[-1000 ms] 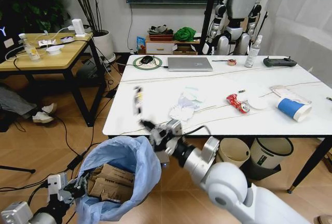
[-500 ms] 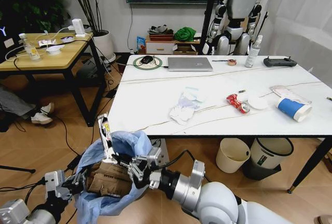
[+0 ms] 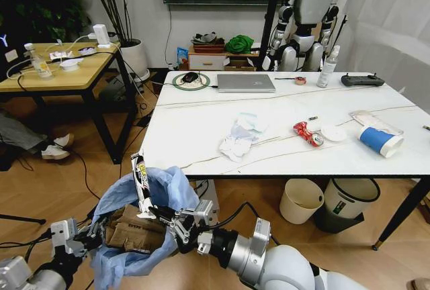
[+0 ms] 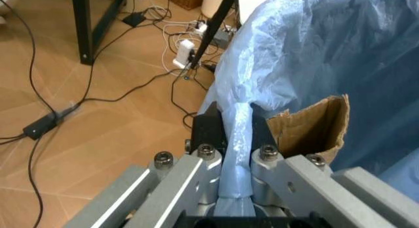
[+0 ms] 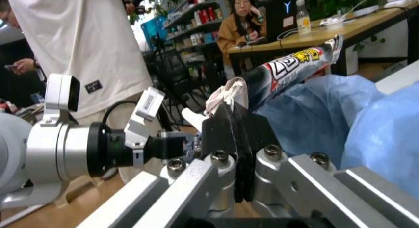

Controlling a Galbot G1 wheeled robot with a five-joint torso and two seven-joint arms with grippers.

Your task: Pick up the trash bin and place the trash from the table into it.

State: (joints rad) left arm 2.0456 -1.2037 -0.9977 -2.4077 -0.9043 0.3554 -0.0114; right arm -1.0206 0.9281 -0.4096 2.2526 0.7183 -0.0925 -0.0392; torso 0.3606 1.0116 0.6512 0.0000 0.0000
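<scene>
Right gripper (image 3: pixel 156 211) pinches wrapper (image 3: pixel 140 181) over trash bin (image 3: pixel 138 229); bin body hidden by bag.

A silver laptop (image 3: pixel 246 82) sits at top middle. A cream bin (image 3: pixel 301 201) stands lower right, maybe empty.

Not much readable from my seat, honestly. The thing with the clearest print is the long dark wrapper (image 5: pixel 288 71) pinched in the right gripper (image 5: pixel 230 135): it's got big white and yellow characters along its side, plus what looks like a large "2", but I can't make out an actual word or brand. In the head view the same wrapper (image 3: pixel 141 182) shows yellow-white lettering, way too small to read. Nothing else legible anywhere.
</scene>
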